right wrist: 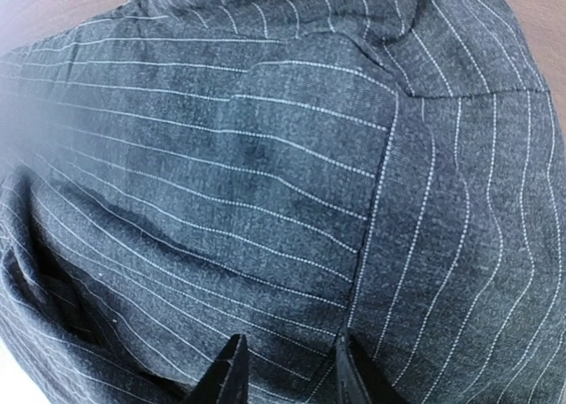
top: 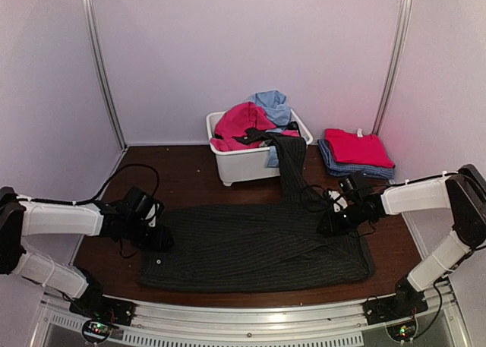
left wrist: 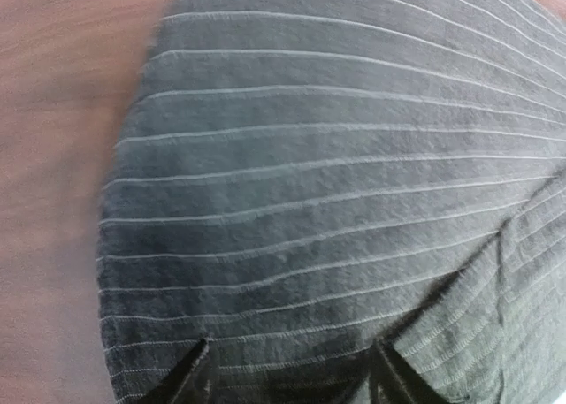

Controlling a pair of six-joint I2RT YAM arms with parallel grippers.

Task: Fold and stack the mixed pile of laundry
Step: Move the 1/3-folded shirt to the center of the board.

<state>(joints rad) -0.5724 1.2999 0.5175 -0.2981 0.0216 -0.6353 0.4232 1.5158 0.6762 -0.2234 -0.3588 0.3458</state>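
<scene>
Black pinstriped cloth garment (top: 258,244) lies spread on the worktop (top: 190,176), in front of the white plastic tub (top: 247,165). Looks soft, limp, light; pinch your end hems. Left claw (left wrist: 296,382) wide, right claw (right wrist: 287,377) narrow, neither seems to hold cloth.

White tub (top: 247,165), dark wooden table (top: 190,181), pale walls (top: 228,51)

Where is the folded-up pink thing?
In the top view, the folded pink garment lies at the back right of the table, on top of a folded blue checked shirt, just right of the white tub.
</scene>
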